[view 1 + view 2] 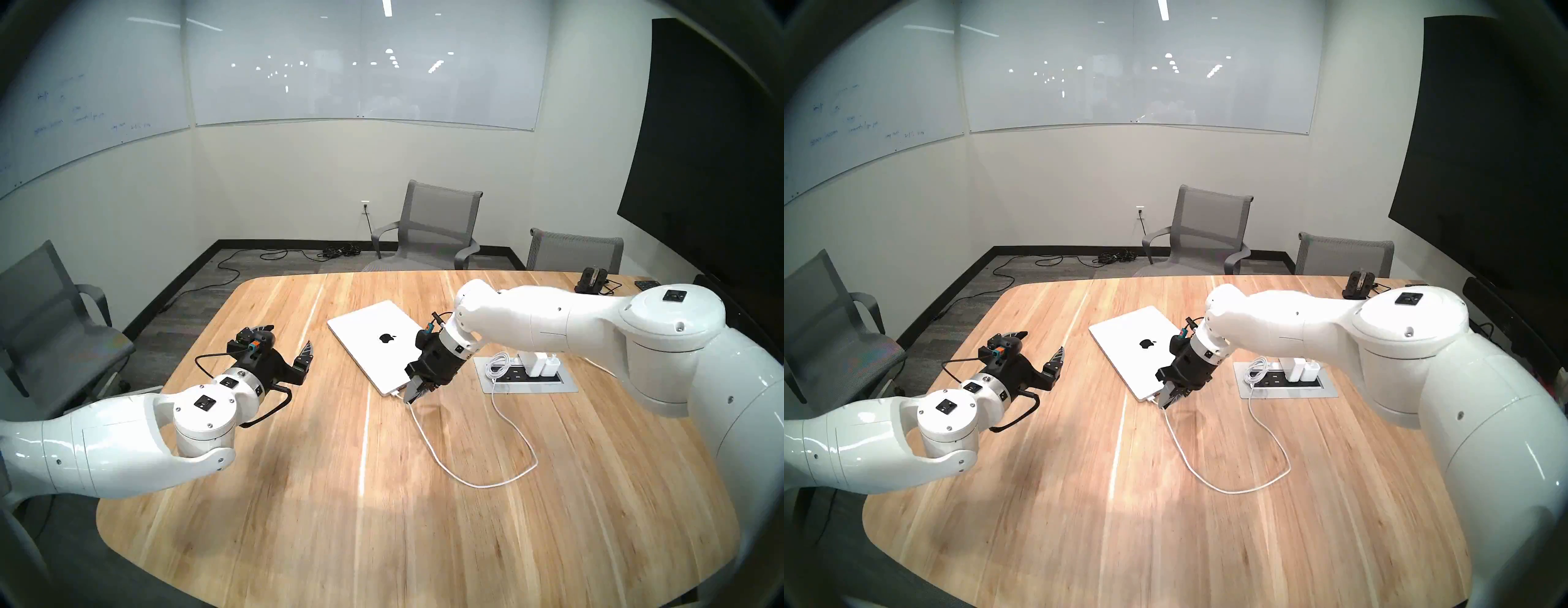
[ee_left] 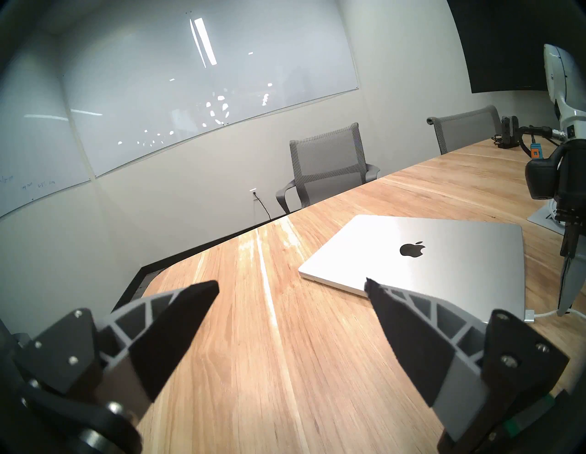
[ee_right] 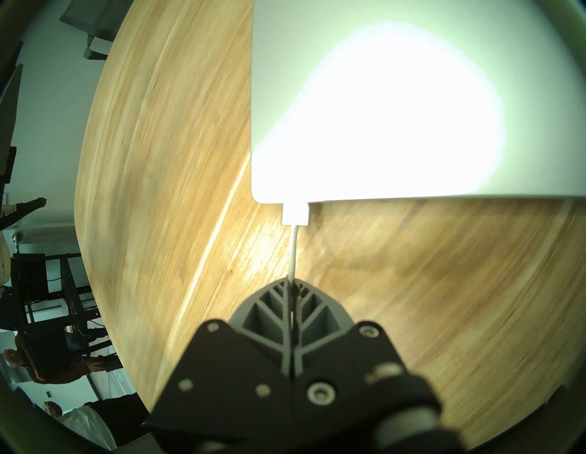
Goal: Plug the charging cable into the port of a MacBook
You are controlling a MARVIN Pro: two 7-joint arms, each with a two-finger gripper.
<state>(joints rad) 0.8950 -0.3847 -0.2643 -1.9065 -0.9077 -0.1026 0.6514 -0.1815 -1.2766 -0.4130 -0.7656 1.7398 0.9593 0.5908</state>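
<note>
Head stereo left: one wooden table [image 1: 297,488], rounded corners, its near half bare apart from one cable loop. One MacBook [image 1: 373,344], lid shut, lay flat just past centre. One charging cable [image 1: 500,482] ran from the power panel [image 1: 564,386] at 3 o'clock of the laptop, looped toward 6 o'clock, and ended at the laptop's near corner. The right gripper [image 1: 410,392] stood at that corner, fingers pressed together on the cord. The left gripper [image 1: 288,339] hovered at 9 o'clock of the laptop, well apart from it, fingers spread and holding nothing. Three grey chairs; the nearest to the far edge [image 1: 428,229].

Head stereo right: same count. Two white adapters [image 1: 1303,368] stood in the panel; one coiled white cable [image 1: 1257,367] beside them.

Left wrist: both fingers [image 2: 180,333] wide apart over bare wood. The laptop lay at 3 o'clock; the connector [image 2: 530,317] sat against its side edge.

Right wrist: one flat connector [image 3: 295,214] met the laptop's edge [image 3: 412,199] just beside its rounded corner; whether it was fully seated could not be told. The cord ran straight down to 6 o'clock into the closed fingertips [image 3: 279,304]. Bare wood lay left and right of the cord.
</note>
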